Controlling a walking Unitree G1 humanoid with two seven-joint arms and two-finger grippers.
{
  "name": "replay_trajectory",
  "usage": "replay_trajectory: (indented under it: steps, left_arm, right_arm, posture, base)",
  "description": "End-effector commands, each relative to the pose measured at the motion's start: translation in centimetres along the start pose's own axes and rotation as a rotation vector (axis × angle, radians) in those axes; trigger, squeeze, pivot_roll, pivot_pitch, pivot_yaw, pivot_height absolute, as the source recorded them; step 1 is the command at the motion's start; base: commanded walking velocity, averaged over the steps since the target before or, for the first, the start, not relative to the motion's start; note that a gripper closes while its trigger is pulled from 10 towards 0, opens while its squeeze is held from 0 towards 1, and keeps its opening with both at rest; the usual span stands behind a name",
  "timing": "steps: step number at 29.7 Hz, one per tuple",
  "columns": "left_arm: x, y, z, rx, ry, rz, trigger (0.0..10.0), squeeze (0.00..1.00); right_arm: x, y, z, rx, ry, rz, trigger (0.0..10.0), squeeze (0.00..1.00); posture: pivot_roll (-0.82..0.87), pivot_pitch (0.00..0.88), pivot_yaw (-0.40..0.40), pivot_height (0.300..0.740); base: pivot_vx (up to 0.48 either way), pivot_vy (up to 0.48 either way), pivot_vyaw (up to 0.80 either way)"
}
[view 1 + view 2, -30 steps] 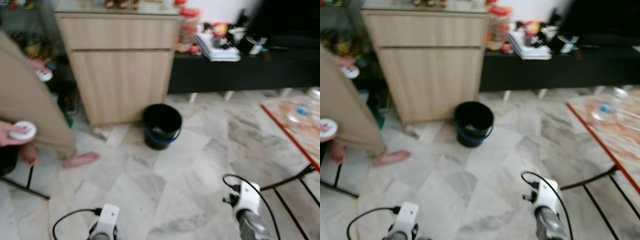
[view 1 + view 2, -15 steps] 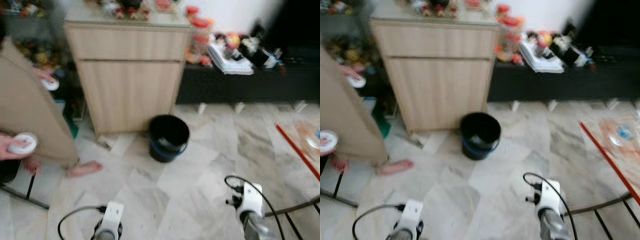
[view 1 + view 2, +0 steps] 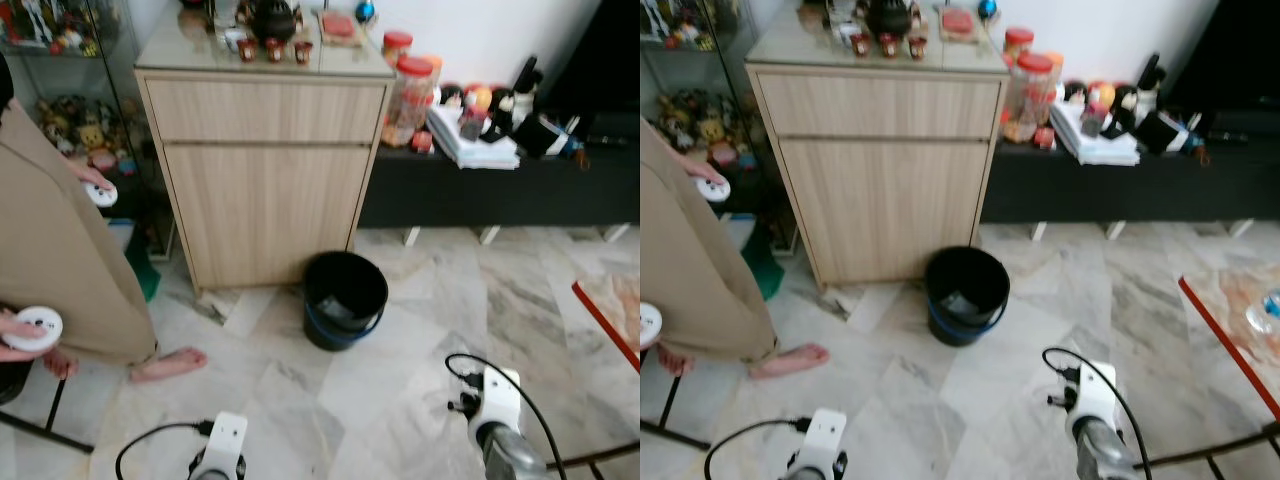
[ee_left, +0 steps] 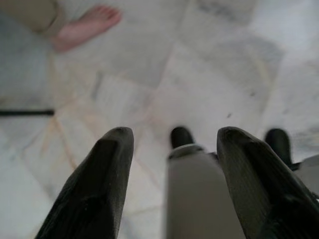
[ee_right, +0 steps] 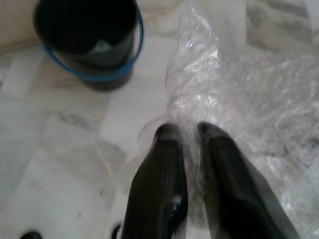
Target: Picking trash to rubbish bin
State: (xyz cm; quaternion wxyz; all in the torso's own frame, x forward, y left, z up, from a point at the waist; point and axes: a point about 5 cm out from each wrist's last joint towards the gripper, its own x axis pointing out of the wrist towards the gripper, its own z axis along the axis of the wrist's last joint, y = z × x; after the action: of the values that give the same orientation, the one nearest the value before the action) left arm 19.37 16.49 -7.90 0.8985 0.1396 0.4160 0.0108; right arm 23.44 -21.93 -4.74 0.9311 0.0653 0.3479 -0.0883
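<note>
A black rubbish bin with a blue band and handle stands on the marble floor in front of a light wood cabinet. In the right wrist view my right gripper is shut on a crumpled clear plastic wrap, which hangs beyond the fingers, and the bin lies ahead with something pale inside. My right wrist shows low in the head views, short of the bin. My left gripper is open over bare floor, holding nothing. My left wrist sits at the bottom edge.
A person in beige clothing stands barefoot at the left, holding white round controllers. A low black TV bench with jars and books runs along the right. A red-edged table and black metal frame stand at the right.
The camera has tilted up and steadied, so the cabinet top is in view and the bin sits lower in frame. The red-edged table has slid toward the right edge. Both arms stay low.
</note>
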Motion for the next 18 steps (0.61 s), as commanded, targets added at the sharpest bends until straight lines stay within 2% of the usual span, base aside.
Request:
replay_trajectory:
  steps: [1, 13, 18]
  left_arm:
    - [-0.1, -0.2, -0.5, -0.011, 0.021, -0.003, 10.0, 0.00]
    - [-0.1, 0.8, -0.8, 0.018, 0.027, 0.004, 10.0, 0.00]
    - [0.0, 0.7, -0.7, 0.024, 0.023, 0.000, 10.0, 0.00]
  right_arm:
    - [0.0, -0.4, 0.4, 0.014, -0.011, -0.015, 10.0, 0.00]
    - [0.0, 0.4, -0.1, 0.051, -0.014, -0.008, 10.0, 0.00]
    - [-0.1, 0.4, -0.5, 0.068, -0.010, -0.013, 10.0, 0.00]
  posture:
    - [0.03, 0.114, -0.145, 0.740]
    - [0.01, 0.141, -0.098, 0.740]
    - [0.01, 0.148, -0.091, 0.740]
  base:
    - [0.352, 0.000, 0.00]
    - [0.352, 0.000, 0.00]
    - [0.350, 0.000, 0.00]
